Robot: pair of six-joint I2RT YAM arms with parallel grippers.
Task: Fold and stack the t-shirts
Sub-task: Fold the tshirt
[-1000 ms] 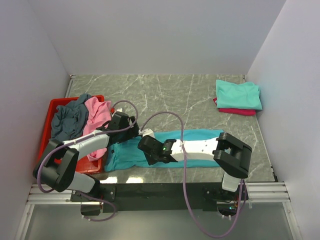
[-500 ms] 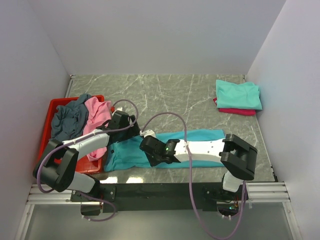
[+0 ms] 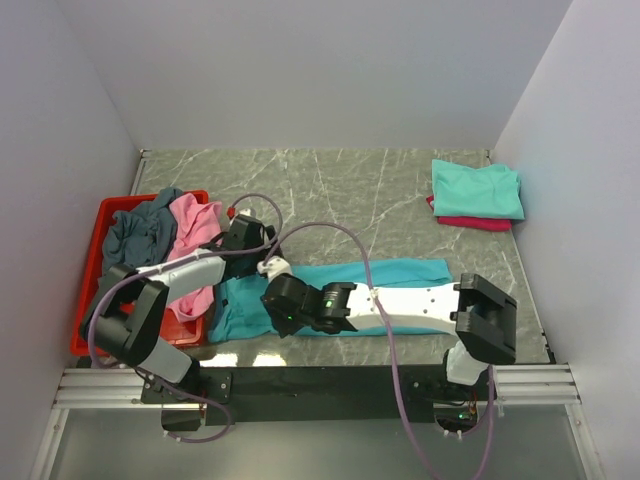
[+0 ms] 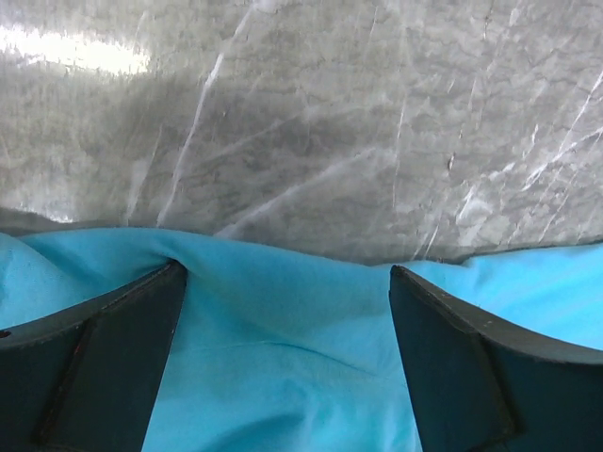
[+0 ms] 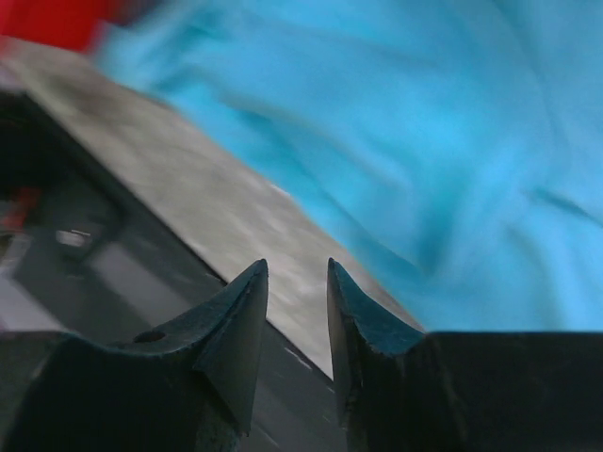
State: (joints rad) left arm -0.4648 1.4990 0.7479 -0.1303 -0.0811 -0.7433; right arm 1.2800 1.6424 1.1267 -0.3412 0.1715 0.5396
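— So, what is in the red plastic tray (image 3: pixel 90 290)?
— A crumpled slate-grey shirt (image 3: pixel 140 238) and a pink shirt (image 3: pixel 195 232). Beside the tray, a long turquoise shirt (image 3: pixel 400 272) lies on the marble counter (image 3: pixel 350 190). Far right, a folded mint-green shirt (image 3: pixel 478 188) tops a crimson shirt (image 3: pixel 470 223).
— And the arms?
— The left end effector (image 4: pixel 287 273) is spread wide over turquoise cloth, gripping nothing. The right end effector (image 5: pixel 297 273) is slightly apart, empty.

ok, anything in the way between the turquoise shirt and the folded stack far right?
Nothing visible. Only bare table lies between the turquoise shirt and the mint-green shirt stacked on the crimson shirt at the far right. The right arm does reach across over the turquoise shirt itself.
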